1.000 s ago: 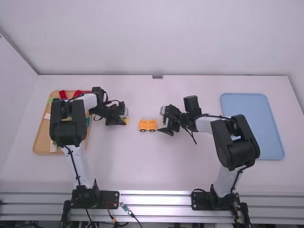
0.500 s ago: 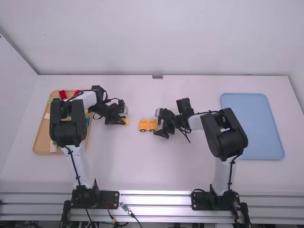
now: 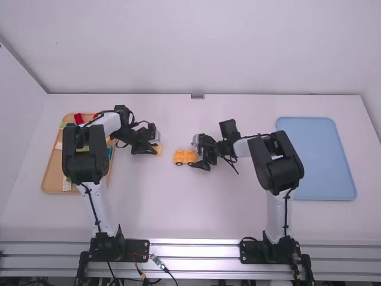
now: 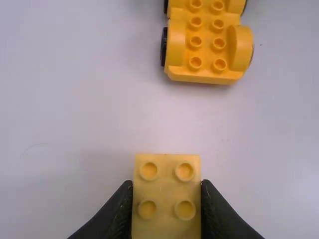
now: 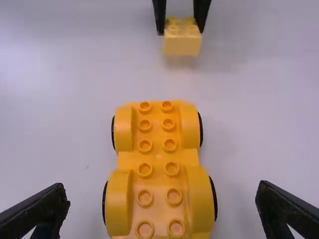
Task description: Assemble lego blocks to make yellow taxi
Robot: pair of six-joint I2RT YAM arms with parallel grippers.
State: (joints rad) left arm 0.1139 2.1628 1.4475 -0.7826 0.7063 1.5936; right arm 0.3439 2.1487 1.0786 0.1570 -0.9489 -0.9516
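My left gripper (image 3: 156,148) is left of the orange-yellow car base (image 3: 185,157), and my right gripper (image 3: 199,156) is at the base's right end. In the left wrist view, my left gripper (image 4: 167,191) is shut on a pale yellow studded block (image 4: 167,172), with the wheeled base (image 4: 207,45) apart from it. The right wrist view has my right gripper (image 5: 162,196) wide open, one finger to each side of the base (image 5: 158,159) and touching neither side. The yellow block (image 5: 182,44) hangs beyond the base's far end.
At the left, a wooden tray (image 3: 52,173) holds several coloured blocks, partly under the left arm. A blue tray (image 3: 324,158) lies at the right, beside the right arm.
My right gripper has moved left, up to the car base's right end. The left gripper has barely shifted and keeps its block; the base stays put.
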